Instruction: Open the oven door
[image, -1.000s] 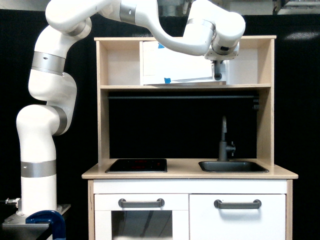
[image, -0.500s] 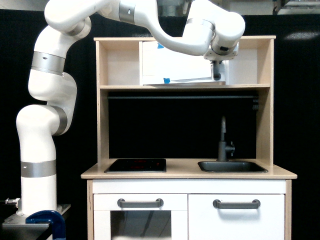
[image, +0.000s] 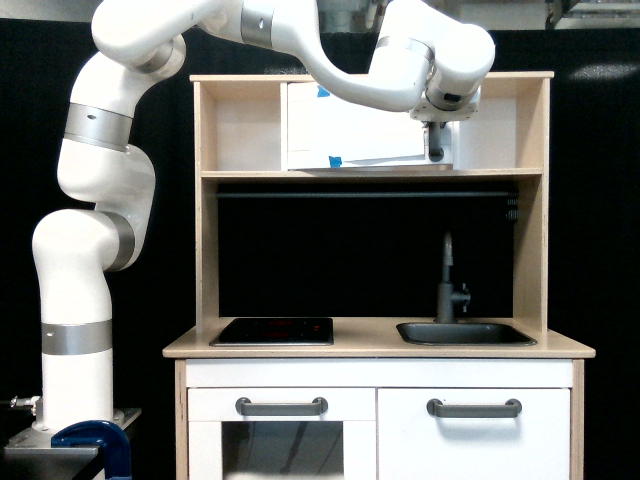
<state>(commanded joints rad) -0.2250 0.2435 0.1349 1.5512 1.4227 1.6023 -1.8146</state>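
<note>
One pincer (image: 436, 138) sits at the oven door's (image: 360, 130) three-o'clock edge, against its grey handle (image: 436, 152); grip unclear.

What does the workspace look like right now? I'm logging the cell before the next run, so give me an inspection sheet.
Surface: wooden countertop carries hob and sink with faucet.
Job's things: oven door on upper shelf, slightly ajar; blue tape bits.
Clutter: nothing seen.
Grippers: gripper at the door's vertical handle; jaw state unclear.
Cables: short dark cable at the arm base.
Surroundings: black backdrop; blue clamp by the arm base.
</note>
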